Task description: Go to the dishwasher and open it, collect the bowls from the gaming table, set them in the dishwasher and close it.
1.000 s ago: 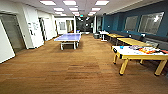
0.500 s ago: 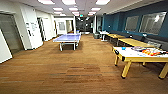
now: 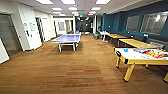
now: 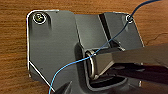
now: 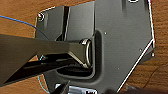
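Though the gaming table (image 3: pixel 140 58) runs off frame, whether either arm's fingers are parted cannot be told.

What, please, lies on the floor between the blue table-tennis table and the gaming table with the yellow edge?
In the head view, only bare wood-patterned floor lies between the table-tennis table and the gaming table; nothing stands on that stretch.

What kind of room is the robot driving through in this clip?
Most likely an office recreation room: a blue table-tennis table stands mid-floor, a white-topped, yellow-edged gaming table carries colourful game boxes, and more yellow tables line the teal wall.
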You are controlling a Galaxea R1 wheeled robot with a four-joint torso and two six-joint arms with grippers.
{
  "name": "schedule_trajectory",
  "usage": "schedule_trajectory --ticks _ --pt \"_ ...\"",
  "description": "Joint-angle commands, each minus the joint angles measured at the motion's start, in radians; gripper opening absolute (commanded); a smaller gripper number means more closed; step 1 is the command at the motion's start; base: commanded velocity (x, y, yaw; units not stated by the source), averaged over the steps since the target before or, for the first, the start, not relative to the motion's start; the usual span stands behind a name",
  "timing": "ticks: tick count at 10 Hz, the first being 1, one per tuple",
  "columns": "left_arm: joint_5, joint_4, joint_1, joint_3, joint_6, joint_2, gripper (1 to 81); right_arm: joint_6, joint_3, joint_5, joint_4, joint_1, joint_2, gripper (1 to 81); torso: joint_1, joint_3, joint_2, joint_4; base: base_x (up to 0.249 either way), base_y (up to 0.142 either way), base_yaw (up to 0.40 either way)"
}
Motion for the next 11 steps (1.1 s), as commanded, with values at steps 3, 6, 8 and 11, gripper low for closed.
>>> schedule_trajectory --ticks 3,6,8,11 --pt "0.046 0.000 -0.044 0.002 0.006 0.001 81.1 -0.003 0.009 -0.053 -0.004 0.047 -0.001 81.1 0.000 0.000 0.000 0.000 0.271 0.000 0.000" --pt "0.046 -0.001 -0.044 0.002 0.006 0.001 81.1 -0.005 -0.005 -0.053 -0.004 0.050 0.007 81.1 0.000 0.000 0.000 0.000 0.272 0.000 0.000" --pt "0.046 0.000 -0.044 0.004 0.008 0.003 81.1 -0.005 -0.019 -0.051 -0.004 0.047 0.013 81.1 0.000 0.000 0.000 0.000 0.273 0.000 0.000" --pt "0.046 0.000 -0.044 0.002 0.008 0.004 81.1 -0.005 -0.022 -0.053 -0.006 0.047 0.018 81.1 0.000 0.000 0.000 0.000 0.273 0.000 0.000"
